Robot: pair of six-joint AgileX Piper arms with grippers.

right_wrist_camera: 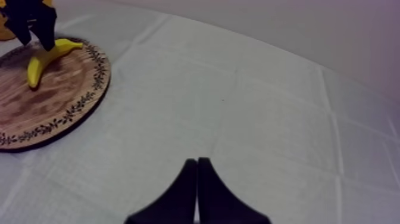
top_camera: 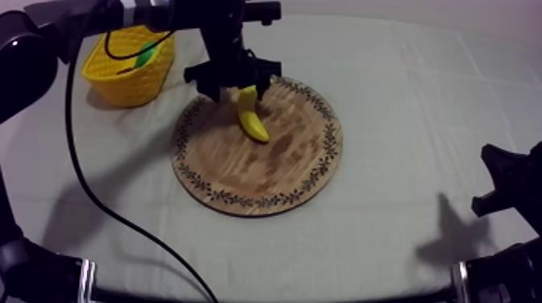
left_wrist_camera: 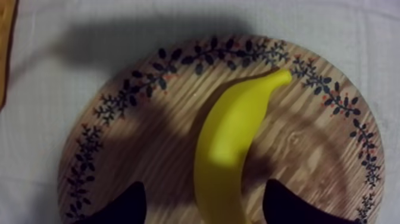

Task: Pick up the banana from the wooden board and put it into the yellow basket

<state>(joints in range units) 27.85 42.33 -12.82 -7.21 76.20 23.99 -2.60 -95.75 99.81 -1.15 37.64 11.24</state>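
Grey-white cloth covers the worktop [top_camera: 419, 97]. The round wooden board with its patterned rim [top_camera: 282, 173] sits near the middle of the top view. The yellow basket [top_camera: 121, 76] stands off the board's upper-left edge, apart from it, with a green thing [top_camera: 145, 56] inside that I cannot name. On the upper-left part of the board lies the banana [top_camera: 252, 119], its long axis running from upper left to lower right of the frame. The left hand [top_camera: 235, 85] hangs directly over the banana's upper end, its arm coming in from the upper left. In the left wrist view its two black fingers [left_wrist_camera: 126, 205] stand apart on either side of the fruit's thick body. Bare wood shows between each finger and the yellow skin, so the hand is open and straddling, not gripping. The banana runs lengthways away from the hand between the fingers, its narrow tip curving toward the patterned rim. The fingers would therefore close across its short width, which I judge the right way to take it. The right hand [top_camera: 504, 181] rests low at the right edge, well apart from the board, its fingers pressed together on nothing. The left arm is plainly the nearer one to both fruit and basket. The coming move, as I read it, is to close, lift and carry toward the upper left.
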